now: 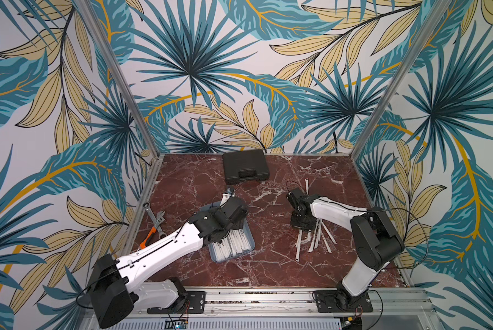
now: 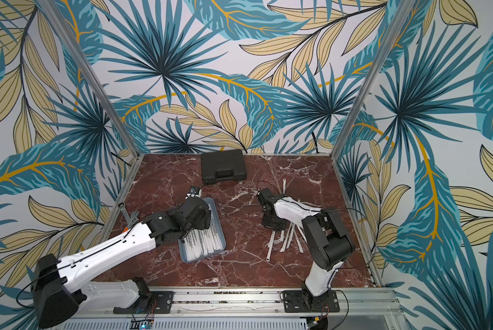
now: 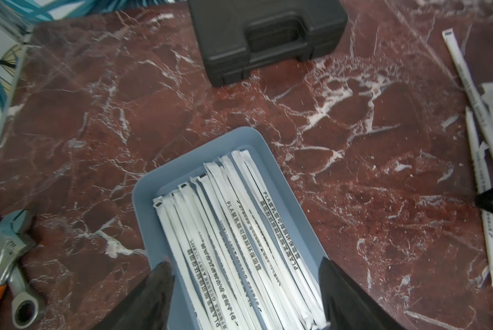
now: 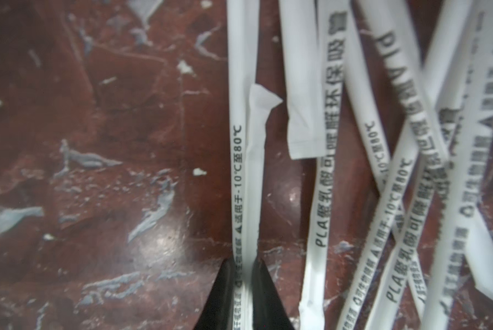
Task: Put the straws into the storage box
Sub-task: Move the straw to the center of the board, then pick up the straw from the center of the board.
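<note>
Right pincer (image 4: 244,267) is closing on two straws (image 4: 241,160) from the loose heap (image 4: 331,143) on the table (image 4: 97,143). Left pincer (image 3: 245,288) hangs spread wide and empty over the storage box (image 3: 144,200), where many straws (image 3: 239,228) lie.

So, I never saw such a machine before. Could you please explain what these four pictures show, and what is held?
These are two robot arms, each ending in a gripper, a two-fingered clamp. Two pictures look down from above, almost identical; two come from cameras on the wrists. On the table lie a blue-grey tray with straws already inside, loose straws, a black case and two wrenches. The left gripper hangs open over the tray, holding nothing. The right gripper is closing on two straws of the loose ones.
</note>
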